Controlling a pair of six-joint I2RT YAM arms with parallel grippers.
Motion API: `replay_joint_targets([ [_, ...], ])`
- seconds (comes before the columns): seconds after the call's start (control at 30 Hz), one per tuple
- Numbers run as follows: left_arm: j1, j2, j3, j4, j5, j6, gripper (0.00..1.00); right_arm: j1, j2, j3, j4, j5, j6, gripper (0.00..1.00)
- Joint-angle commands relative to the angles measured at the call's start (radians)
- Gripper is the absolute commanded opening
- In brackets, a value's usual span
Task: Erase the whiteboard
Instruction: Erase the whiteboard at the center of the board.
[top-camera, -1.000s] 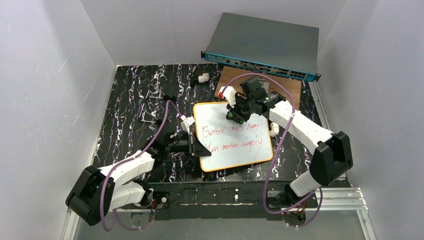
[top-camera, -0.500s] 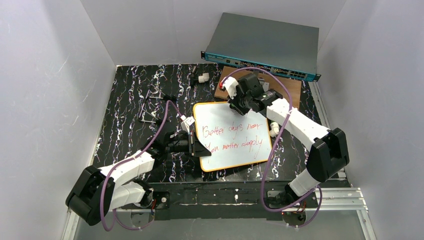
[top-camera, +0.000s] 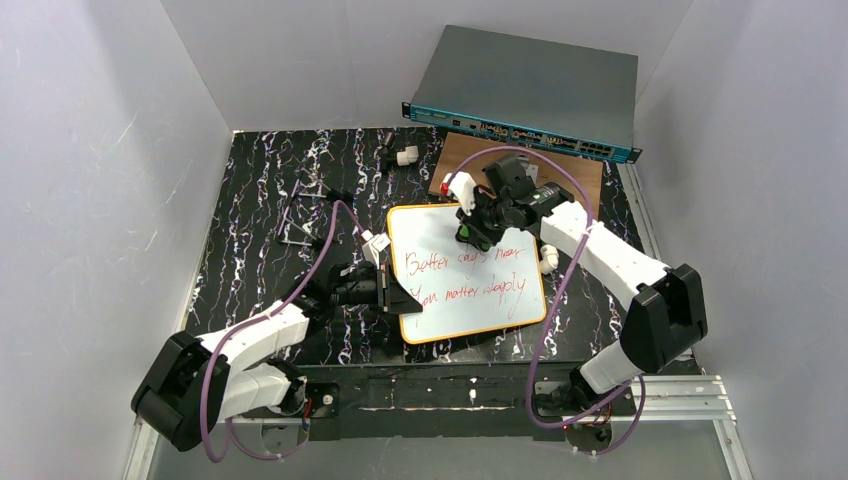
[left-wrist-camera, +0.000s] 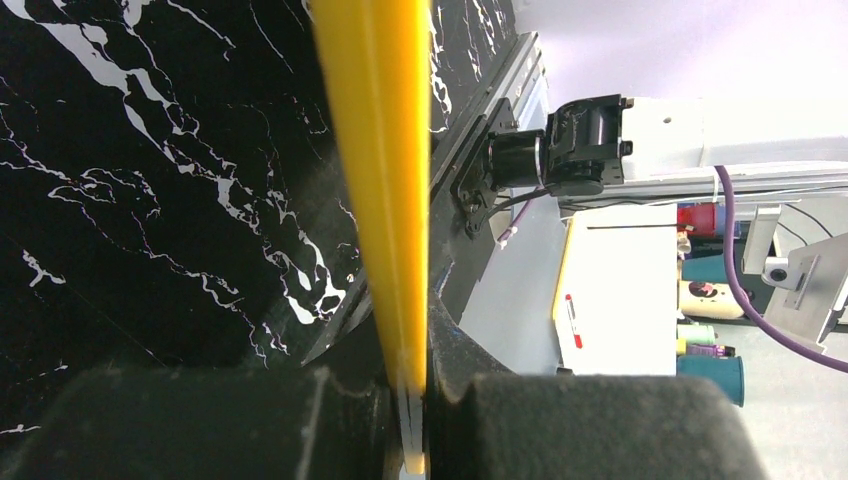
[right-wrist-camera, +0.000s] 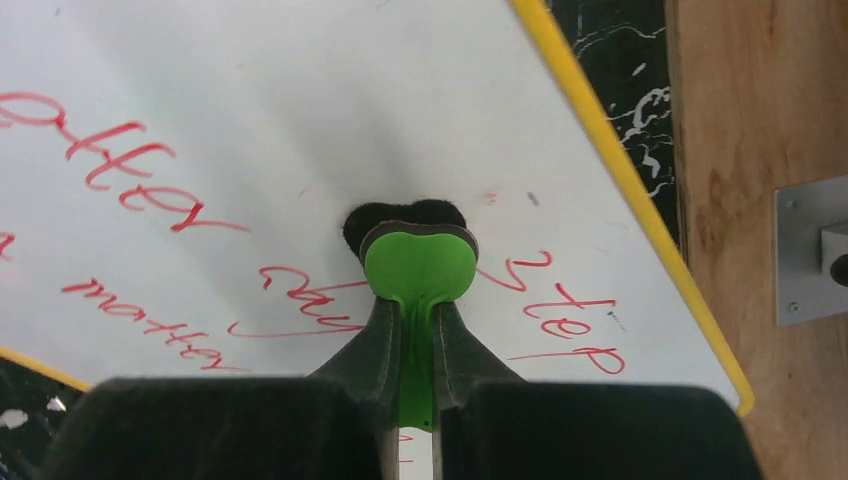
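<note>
The table (top-camera: 260, 210) is black with white marble-like veins, shut in by plain pale walls (top-camera: 150, 120) on 3 sides, with an aluminium rail (top-camera: 680, 395) along its near edge. The whiteboard (top-camera: 470, 318) is held up in the air right of the table's centre, its yellow-orange rim (left-wrist-camera: 375, 150) turned slightly askew to the table's edges, and 2 lines of red handwriting (top-camera: 455, 262) cross it. The left gripper (top-camera: 392, 290) is clamped tight on the rim at the whiteboard's left edge. The right gripper (top-camera: 474, 232) is closed on a green eraser (right-wrist-camera: 420, 262), whose black pad presses on the white surface near the far edge, at the top line of writing. Beyond the whiteboard's far right corner a brown wooden board (top-camera: 570, 175) lies by the table's far edge, and a grey network switch (top-camera: 530, 90) with a teal front leans against the back wall above it. A small white part (top-camera: 405, 156) sits near the far edge.
</note>
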Motion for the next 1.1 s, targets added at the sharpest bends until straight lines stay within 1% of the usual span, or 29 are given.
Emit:
replay_joint_targets([
  [0.0, -0.016, -0.020, 0.031, 0.044, 0.032, 0.118, 0.00, 0.006, 0.049, 0.091, 0.109, 0.168, 0.179, 0.01],
  [0.03, -0.016, -0.021, 0.030, 0.045, 0.032, 0.117, 0.00, 0.006, 0.063, 0.106, 0.127, 0.244, 0.194, 0.01],
  [0.1, -0.016, -0.025, 0.031, 0.043, 0.031, 0.117, 0.00, 0.005, 0.078, 0.111, 0.151, 0.331, 0.201, 0.01],
  [0.2, -0.017, -0.028, 0.029, 0.043, 0.031, 0.118, 0.00, 0.005, 0.078, 0.091, 0.165, 0.378, 0.176, 0.01],
  [0.27, -0.016, -0.027, 0.028, 0.045, 0.032, 0.119, 0.00, 0.005, 0.070, 0.070, 0.157, 0.386, 0.132, 0.01],
  [0.3, -0.017, -0.027, 0.027, 0.045, 0.032, 0.118, 0.00, 0.005, 0.064, 0.063, 0.136, 0.364, 0.096, 0.01],
  [0.37, -0.016, -0.027, 0.026, 0.046, 0.032, 0.120, 0.00, 0.005, 0.043, 0.048, 0.069, 0.268, 0.005, 0.01],
  [0.53, -0.016, -0.021, 0.028, 0.050, 0.037, 0.124, 0.00, 0.010, -0.005, 0.020, -0.108, -0.090, -0.140, 0.01],
  [0.6, -0.016, -0.019, 0.028, 0.056, 0.038, 0.124, 0.00, 0.017, -0.002, 0.028, -0.129, -0.152, -0.146, 0.01],
  [0.67, -0.016, -0.018, 0.026, 0.058, 0.040, 0.121, 0.00, 0.017, 0.009, 0.048, -0.111, -0.169, -0.104, 0.01],
  [0.7, -0.016, -0.018, 0.026, 0.058, 0.040, 0.121, 0.00, 0.017, 0.016, 0.063, -0.083, -0.135, -0.062, 0.01],
  [0.8, -0.017, -0.023, 0.020, 0.062, 0.039, 0.118, 0.00, 0.007, 0.043, 0.099, 0.018, 0.083, 0.064, 0.01],
  [0.83, -0.017, -0.025, 0.019, 0.064, 0.040, 0.118, 0.00, -0.002, 0.051, 0.107, 0.042, 0.147, 0.087, 0.01],
  [0.9, -0.016, -0.027, 0.017, 0.064, 0.043, 0.117, 0.00, -0.024, 0.067, 0.117, 0.056, 0.228, 0.098, 0.01],
  [0.97, -0.016, -0.027, 0.018, 0.067, 0.046, 0.119, 0.00, -0.041, 0.067, 0.107, 0.051, 0.261, 0.069, 0.01],
  [1.07, -0.017, -0.026, 0.020, 0.068, 0.048, 0.119, 0.00, -0.049, 0.038, 0.051, 0.043, 0.244, -0.008, 0.01],
])
